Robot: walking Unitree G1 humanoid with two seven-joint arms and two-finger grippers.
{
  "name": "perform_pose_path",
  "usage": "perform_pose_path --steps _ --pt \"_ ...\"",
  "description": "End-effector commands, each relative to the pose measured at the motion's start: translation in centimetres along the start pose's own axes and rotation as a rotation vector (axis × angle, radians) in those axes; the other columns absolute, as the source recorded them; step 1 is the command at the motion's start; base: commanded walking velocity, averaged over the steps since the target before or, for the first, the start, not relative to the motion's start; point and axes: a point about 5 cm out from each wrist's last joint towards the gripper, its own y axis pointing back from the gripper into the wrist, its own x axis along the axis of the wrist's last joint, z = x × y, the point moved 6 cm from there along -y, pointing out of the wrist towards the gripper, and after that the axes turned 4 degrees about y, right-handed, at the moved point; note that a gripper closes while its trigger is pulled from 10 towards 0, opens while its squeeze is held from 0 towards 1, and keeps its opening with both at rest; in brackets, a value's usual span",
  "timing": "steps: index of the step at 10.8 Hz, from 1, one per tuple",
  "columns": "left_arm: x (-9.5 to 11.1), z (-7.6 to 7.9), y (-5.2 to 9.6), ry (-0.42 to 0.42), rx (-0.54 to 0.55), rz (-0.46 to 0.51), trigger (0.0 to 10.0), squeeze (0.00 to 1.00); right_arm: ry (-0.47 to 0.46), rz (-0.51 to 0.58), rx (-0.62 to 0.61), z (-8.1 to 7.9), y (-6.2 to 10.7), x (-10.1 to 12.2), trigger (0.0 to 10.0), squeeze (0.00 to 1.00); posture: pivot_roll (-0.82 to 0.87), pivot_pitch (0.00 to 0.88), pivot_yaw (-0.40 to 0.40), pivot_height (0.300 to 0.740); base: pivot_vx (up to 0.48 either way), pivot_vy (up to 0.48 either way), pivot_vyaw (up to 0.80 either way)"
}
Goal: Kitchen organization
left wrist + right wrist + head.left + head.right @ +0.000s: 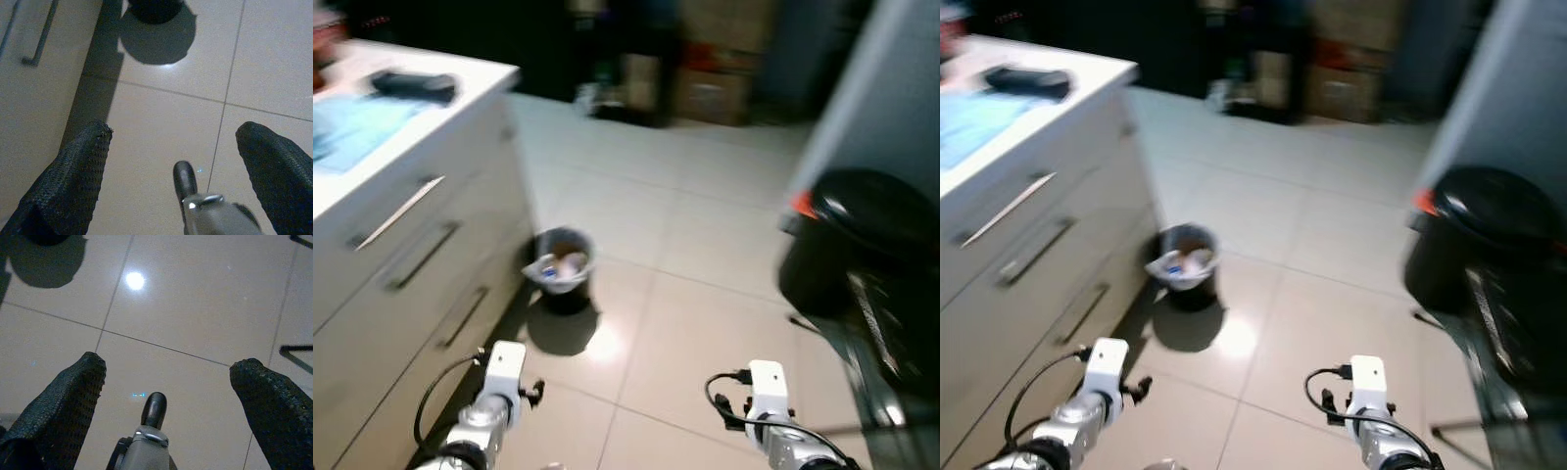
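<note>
**Bin ahead of both hands, left hand nearer**

The small bin [563, 266] stands on the tiled floor [705, 235] just beside the drawer front of the white counter [421, 245], with crumpled rubbish inside it; this looks to be the nearest thing the tidying could concern, though the task does not name one. From the bin, the left hand [171, 166] lies back toward the robot, close along the counter's drawers, its black fingers [73, 181] spread wide and holding nothing. The bin's shadow shows ahead of that hand in its wrist view. The right hand [166, 401] hangs further from the bin, out over the tiles, also wide apart and empty. So the left arm is my pick as the nearer one.

On the counter top, well away from the bin, lie a dark object [411, 86] and a blue cloth [357, 127]. Across the floor from the bin stands a large black lidded bin [862, 245].
</note>
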Motion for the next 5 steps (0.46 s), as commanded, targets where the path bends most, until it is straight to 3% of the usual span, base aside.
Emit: perform_pose_path --steps 1,5 --pt "-0.72 0.31 0.06 -0.033 -0.006 -0.021 10.0 0.00 0.018 0.003 0.003 0.10 0.05 -0.09 10.0 0.00 0.06 0.000 -0.015 0.740 0.000 0.000 0.80" --pt "-0.68 0.78 0.02 -0.062 -0.026 -0.025 10.0 0.00 0.034 -0.007 0.018 -0.15 0.08 -0.46 10.0 0.00 0.06 0.000 -0.018 0.740 0.000 0.000 0.80"
